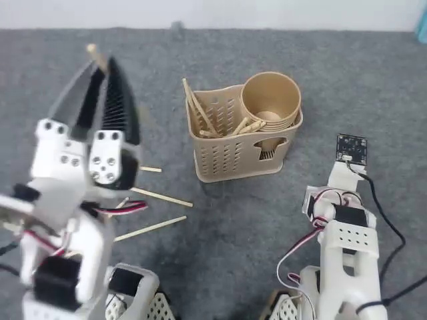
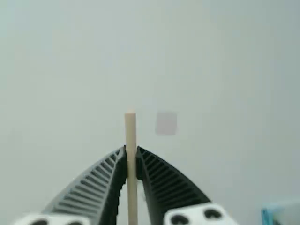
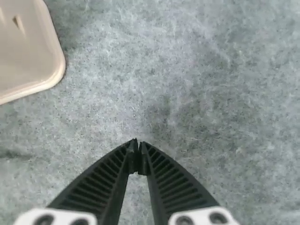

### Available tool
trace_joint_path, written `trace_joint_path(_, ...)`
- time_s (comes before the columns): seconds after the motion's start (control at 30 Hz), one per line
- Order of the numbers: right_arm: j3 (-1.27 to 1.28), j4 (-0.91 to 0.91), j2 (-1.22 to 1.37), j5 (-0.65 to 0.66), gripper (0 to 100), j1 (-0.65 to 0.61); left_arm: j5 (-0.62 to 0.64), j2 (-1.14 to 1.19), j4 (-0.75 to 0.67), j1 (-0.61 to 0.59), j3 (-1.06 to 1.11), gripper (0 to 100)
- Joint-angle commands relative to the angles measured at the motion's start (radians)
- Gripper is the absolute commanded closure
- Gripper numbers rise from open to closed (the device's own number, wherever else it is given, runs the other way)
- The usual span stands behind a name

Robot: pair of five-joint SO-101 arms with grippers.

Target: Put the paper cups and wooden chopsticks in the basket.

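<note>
A beige slotted basket (image 1: 230, 159) stands mid-table on the grey mat. It holds stacked paper cups (image 1: 270, 100) and several wooden chopsticks (image 1: 200, 115). My left gripper (image 1: 100, 67) is raised high at the left and tilted up, shut on one chopstick (image 2: 130, 136) whose tip (image 1: 93, 51) sticks out past the fingers. In the left wrist view this gripper (image 2: 131, 153) faces a pale wall. Several loose chopsticks (image 1: 160, 197) lie on the mat left of the basket. My right gripper (image 3: 137, 144) is shut on nothing, low over bare mat near a basket corner (image 3: 28, 51).
The right arm (image 1: 347, 233) sits folded at the lower right, its camera board (image 1: 351, 148) just right of the basket. The mat's far edge meets a pale wall. Open mat lies between the basket and the right arm.
</note>
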Motion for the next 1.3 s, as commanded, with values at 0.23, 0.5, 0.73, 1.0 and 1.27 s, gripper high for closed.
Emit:
trace_joint_path(0.23, -0.003, -0.013, -0.027, 0.015, 99.1, -0.002, 0.048, 0.275, -0.296, 0.091, -0.096, 99)
trace_joint_path(0.5, -0.006, -0.012, -0.027, 0.015, 99.1, -0.001, 0.097, 0.405, -0.327, 0.130, -0.015, 99)
trace_joint_path(0.73, -0.008, -0.012, -0.027, 0.017, 99.1, -0.004, 0.097, 0.471, -0.594, 0.132, 0.214, 99)
trace_joint_path(1.0, -0.008, -0.018, -0.027, 0.017, 99.1, -0.007, 0.104, 0.390, -0.468, 0.127, 0.262, 84)
trace_joint_path(1.27, -0.008, -0.013, -0.027, 0.017, 99.1, -0.005, 0.101, 0.023, -0.118, 0.006, 0.259, 83)
